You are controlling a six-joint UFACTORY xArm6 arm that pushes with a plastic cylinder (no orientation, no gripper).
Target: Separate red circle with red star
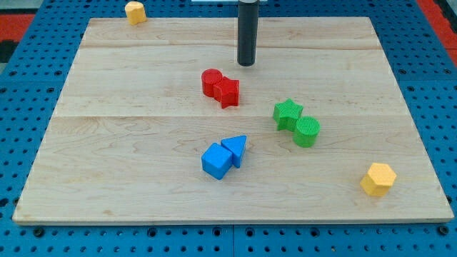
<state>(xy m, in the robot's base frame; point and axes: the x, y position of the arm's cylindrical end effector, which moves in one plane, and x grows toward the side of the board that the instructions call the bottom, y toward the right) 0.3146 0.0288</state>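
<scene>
The red circle [211, 81] and the red star [228, 91] sit touching each other near the middle of the wooden board [128, 143], the circle on the view's left, the star on its right. My tip [246, 64] stands on the board just above and to the right of the pair, a short gap away from the star, touching neither block.
A green star [287, 112] touches a green circle [306, 131] at the right. A blue cube [216, 161] touches a blue triangle [235, 148] below centre. A yellow hexagon [378, 178] sits at bottom right, another yellow block [135, 12] at the top-left edge.
</scene>
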